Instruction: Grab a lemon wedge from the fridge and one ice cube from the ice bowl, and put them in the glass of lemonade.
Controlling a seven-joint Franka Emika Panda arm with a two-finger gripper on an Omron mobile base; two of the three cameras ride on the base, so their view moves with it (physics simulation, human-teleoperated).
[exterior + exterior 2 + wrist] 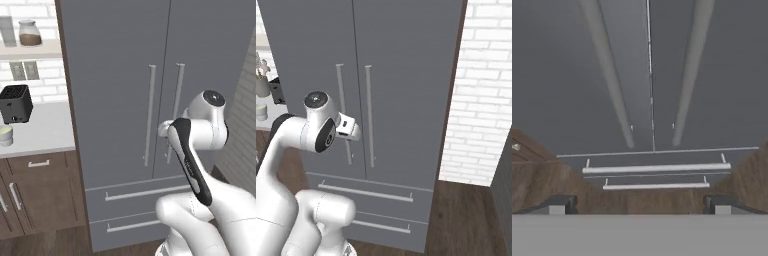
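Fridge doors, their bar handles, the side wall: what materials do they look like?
Fridge: matte grey, likely painted or brushed metal; flat, no glare. Bar handles: paler, satin metal by their sheen. Wall: white-painted brick, mortar lines visible.

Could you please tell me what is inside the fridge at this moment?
Nothing inside can be seen: both doors and both drawers of the fridge are closed, so its contents stay hidden.

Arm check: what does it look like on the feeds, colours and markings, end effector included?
The arm is glossy white with rounded links, a long black panel along one link, and dark round joint caps with a small pale centre. No cables or lettering visible. The end effector has two small dark grey, blocky fingertips.
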